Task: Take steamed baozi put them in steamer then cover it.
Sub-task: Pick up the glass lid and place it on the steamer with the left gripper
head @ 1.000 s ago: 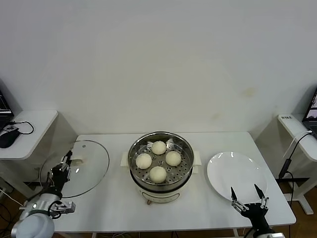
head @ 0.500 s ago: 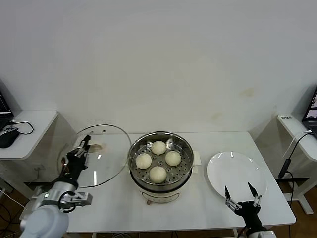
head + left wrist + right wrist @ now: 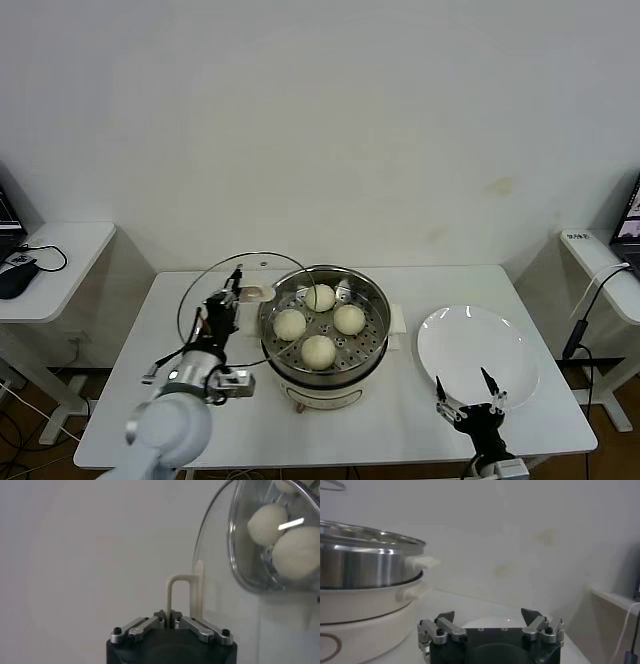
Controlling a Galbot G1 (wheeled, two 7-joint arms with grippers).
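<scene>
Several cream-white baozi [image 3: 319,322] lie on the perforated tray of the steel steamer [image 3: 372,300] at the table's middle. My left gripper [image 3: 232,293] is shut on the cream handle [image 3: 180,591] of the glass cover [image 3: 205,290]. It holds the cover tilted in the air, with its edge overlapping the steamer's left rim. In the left wrist view the fingers [image 3: 150,625] pinch the handle's bar, and baozi [image 3: 267,522] show through the glass. My right gripper [image 3: 468,394] stands open and empty near the table's front edge, in front of the plate. It sees the steamer [image 3: 365,560] from the side.
A flat white plate [image 3: 478,350] lies to the right of the steamer. A side table [image 3: 60,245] with a dark mouse [image 3: 15,276] stands at the far left. Another small table [image 3: 600,265] with a hanging cable stands at the far right.
My left arm has carried the cover rightward from the table's left edge up to the steamer's left rim. The right gripper has drifted a little left, still open.
</scene>
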